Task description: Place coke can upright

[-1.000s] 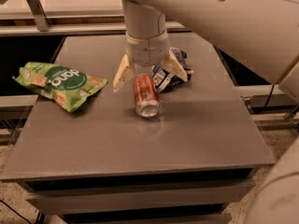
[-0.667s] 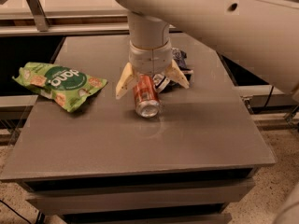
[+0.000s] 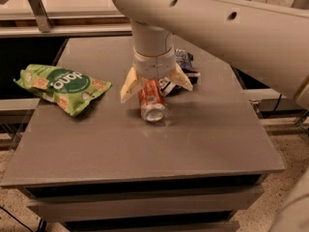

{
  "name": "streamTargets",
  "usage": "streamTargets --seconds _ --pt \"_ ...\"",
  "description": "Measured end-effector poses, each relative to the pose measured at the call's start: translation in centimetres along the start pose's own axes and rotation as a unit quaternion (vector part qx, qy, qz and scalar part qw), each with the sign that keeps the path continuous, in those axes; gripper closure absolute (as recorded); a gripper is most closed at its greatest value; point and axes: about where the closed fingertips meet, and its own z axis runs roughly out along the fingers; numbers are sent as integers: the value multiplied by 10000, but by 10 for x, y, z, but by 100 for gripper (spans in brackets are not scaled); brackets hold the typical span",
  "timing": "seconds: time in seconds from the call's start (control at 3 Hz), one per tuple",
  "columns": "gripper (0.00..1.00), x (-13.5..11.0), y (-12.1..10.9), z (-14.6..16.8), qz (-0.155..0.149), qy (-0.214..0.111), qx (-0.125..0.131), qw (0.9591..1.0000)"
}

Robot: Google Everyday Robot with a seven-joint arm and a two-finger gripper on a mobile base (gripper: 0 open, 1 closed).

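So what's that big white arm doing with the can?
The robot's pincer hangs over a red soda can near the middle of the grey table, fingers spread open on either side of it. The can is not upright; its silver end tips toward the camera. A green snack bag lies nearby.

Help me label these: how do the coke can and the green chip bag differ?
The coke can is a red metal cylinder; the green chip bag is a flat, crinkled pouch. The can lies mid-table between the fingers of the open gripper; the bag lies untouched at the left edge. Both rest on the table.
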Motion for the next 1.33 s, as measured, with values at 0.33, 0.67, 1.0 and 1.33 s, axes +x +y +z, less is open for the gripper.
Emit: streamTargets --seconds 0.33,0.67,1.0,1.33 --pt "0 -10 2 10 16 41 31 10000" --pt "19 -14 10 16 -28 170 -144 9997" --pt "42 -18 21 15 -107 147 -232 9996" --pt "65 -21 28 14 -274 136 -302 9991"
